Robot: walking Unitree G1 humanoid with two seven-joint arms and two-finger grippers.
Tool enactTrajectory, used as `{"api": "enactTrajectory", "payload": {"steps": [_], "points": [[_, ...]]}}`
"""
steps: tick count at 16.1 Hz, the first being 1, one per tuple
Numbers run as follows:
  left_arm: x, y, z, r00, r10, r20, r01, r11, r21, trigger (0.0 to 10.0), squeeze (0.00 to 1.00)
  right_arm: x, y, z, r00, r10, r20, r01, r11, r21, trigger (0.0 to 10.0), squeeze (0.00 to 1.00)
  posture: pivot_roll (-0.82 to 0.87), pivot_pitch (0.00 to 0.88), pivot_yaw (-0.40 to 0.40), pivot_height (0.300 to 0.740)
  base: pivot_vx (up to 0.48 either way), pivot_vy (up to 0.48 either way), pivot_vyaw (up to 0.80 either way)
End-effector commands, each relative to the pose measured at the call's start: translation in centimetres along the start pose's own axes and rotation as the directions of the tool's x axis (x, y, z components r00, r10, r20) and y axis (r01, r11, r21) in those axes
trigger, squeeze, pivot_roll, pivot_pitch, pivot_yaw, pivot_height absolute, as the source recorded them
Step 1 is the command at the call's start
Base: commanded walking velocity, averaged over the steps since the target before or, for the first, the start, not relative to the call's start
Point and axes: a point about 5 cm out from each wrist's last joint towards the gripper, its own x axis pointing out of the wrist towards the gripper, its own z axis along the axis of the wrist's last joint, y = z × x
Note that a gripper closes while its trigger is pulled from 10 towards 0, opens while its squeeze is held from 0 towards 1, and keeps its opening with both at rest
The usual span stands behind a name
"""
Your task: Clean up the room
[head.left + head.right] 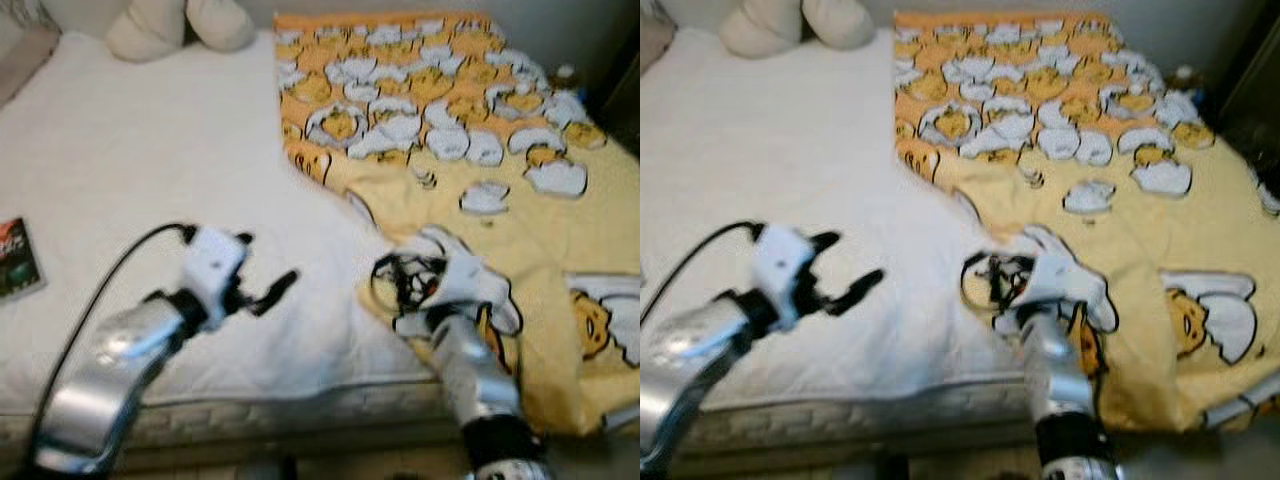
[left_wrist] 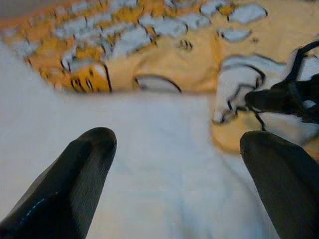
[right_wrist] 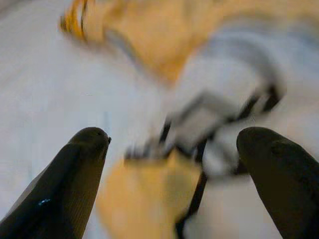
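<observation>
White mattress point(image 1: 150, 170) left of the yellow blanket point(image 1: 480, 180): broad bare sheet, open passage. Obstructions: cream pillows point(image 1: 180, 25) at the blanket's far-left corner; small book point(image 1: 18, 260) well left of the blanket, at the mattress edge. Blanket's near-left corner is bunched and folded, raised above the sheet. Blanket's far half lies flat.

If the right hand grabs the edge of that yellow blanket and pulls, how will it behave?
The blanket is probably floppy: its near edge is already bunched and folded where the open right hand sits. Lifting one spot would likely raise only a peak while the rest drags. It seems thin and light, and should slide fairly easily over the smooth white mattress, which is open to the left.
</observation>
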Motion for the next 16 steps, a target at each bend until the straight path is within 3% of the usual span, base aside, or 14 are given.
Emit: {"api": "enactTrajectory", "payload": {"steps": [1, 4, 8, 9, 10, 11, 14, 16], "points": [[-0.6, 0.0, 0.5, 1.0, -0.024, 0.0, 0.024, 1.0, -0.016, 10.0, 0.0, 0.8, 1.2, 0.3, 0.999, 0.047, 0.005, -0.047, 0.999, -0.01, 10.0, 0.0, 0.26, 0.168, 0.055, 0.732, 0.0, 0.0, 0.0], [-2.3, -0.8, 1.8, 0.995, -0.098, 0.0, 0.098, 0.988, -0.12, 10.0, 0.0, 1.9, 2.3, -1.1, 0.995, 0.073, -0.068, -0.074, 0.997, -0.013, 10.0, 0.0, 0.33, 0.234, 0.077, 0.732, 0.0, 0.0, 0.0], [-3.0, -2.5, 2.4, 0.99, -0.137, 0.035, 0.141, 0.948, -0.285, 10.0, 0.0, 2.2, 1.8, -2.4, 0.99, 0.023, -0.141, -0.032, 0.997, -0.065, 10.0, 0.0, 0.35, 0.28, 0.086, 0.732, 0.0, 0.0, 0.0], [-3.4, -3.2, 2.4, 0.987, -0.153, 0.049, 0.16, 0.916, -0.368, 10.0, 0.0, 2.2, 1.7, -2.8, 0.985, -0.005, -0.171, -0.013, 0.994, -0.105, 9.1, 0.0, 0.36, 0.304, 0.089, 0.732, 0.0, 0.0, 0.0], [-3.6, -3.5, 2.5, 0.986, -0.155, 0.056, 0.164, 0.895, -0.415, 10.0, 0.0, 2.2, 1.8, -3.1, 0.984, -0.014, -0.18, -0.009, 0.992, -0.123, 6.1, 0.0, 0.36, 0.31, 0.089, 0.732, 0.0, 0.0, 0.0], [-4.1, -4.4, 2.6, 0.98, -0.188, 0.061, 0.196, 0.886, -0.419, 10.0, 0.0, 2.2, 1.9, -3.4, 0.982, -0.013, -0.189, -0.011, 0.992, -0.127, 0.0, 0.0, 0.36, 0.315, 0.088, 0.732, 0.0, 0.0, 0.0], [-5.2, -5.6, 1.5, 0.963, -0.269, 0.005, 0.254, 0.903, -0.346, 10.0, 0.0, 2.1, 2.2, -3.7, 0.982, -0.007, -0.19, -0.016, 0.993, -0.117, 0.0, 0.0, 0.36, 0.317, 0.086, 0.732, 0.0, 0.0, 0.0], [-5.2, -5.8, 2.0, 0.95, -0.308, 0.049, 0.303, 0.873, -0.382, 10.0, 0.0, 2.1, 2.4, -3.5, 0.985, 0.001, -0.172, -0.019, 0.994, -0.104, 0.0, 0.0, 0.35, 0.32, 0.079, 0.732, 0.0, 0.0, 0.0]]}}
